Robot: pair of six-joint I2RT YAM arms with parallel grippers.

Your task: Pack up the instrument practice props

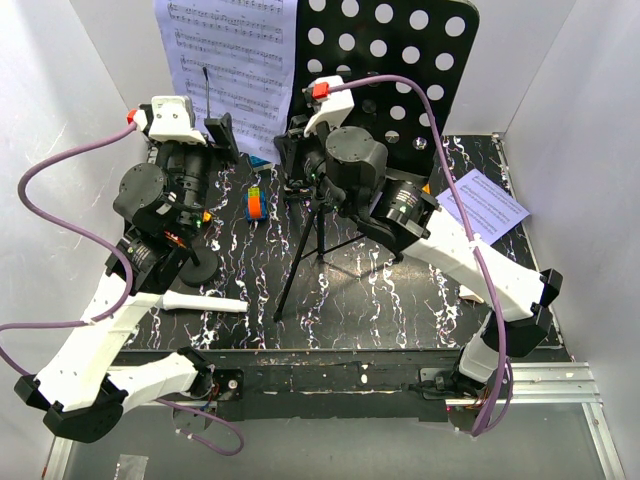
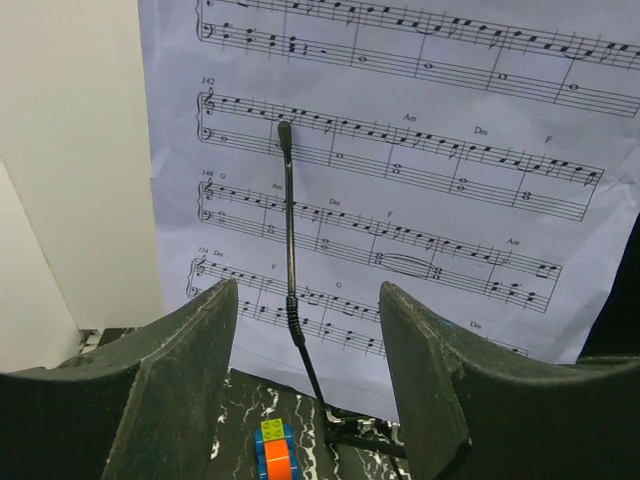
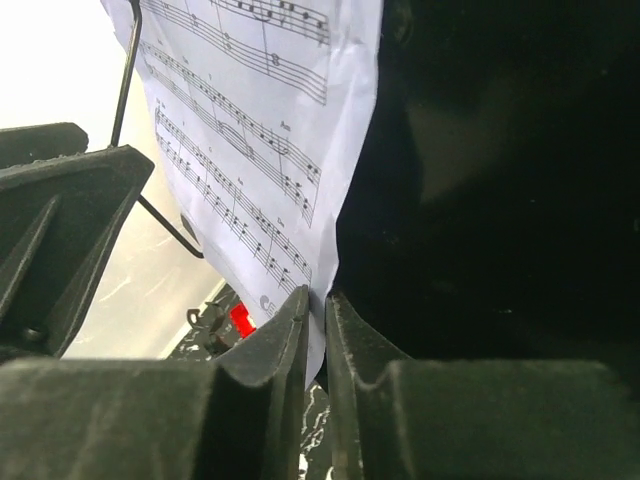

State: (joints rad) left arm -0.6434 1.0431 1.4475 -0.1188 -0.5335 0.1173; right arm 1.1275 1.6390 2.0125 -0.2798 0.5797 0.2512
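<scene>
My right gripper pinches the lower edge of the sheet-music page, ready to draw it off the music stand at the counter's far edge. My left gripper hangs spread open, facing the same page.

Worktop is black with white marble-looking veins all over. The music stand at the upper right of the overhead view is black, its desk dotted with rows of round holes showing white. The sheet-music page at the upper left is white with black staves and notes, and the second page at the right edge looks the same. Microphone and its round base are black. Toy blocks are orange, green and blue. Robot arms are white and black, with purple cables and red caps. Left tool and right tool are both dark charcoal.
</scene>
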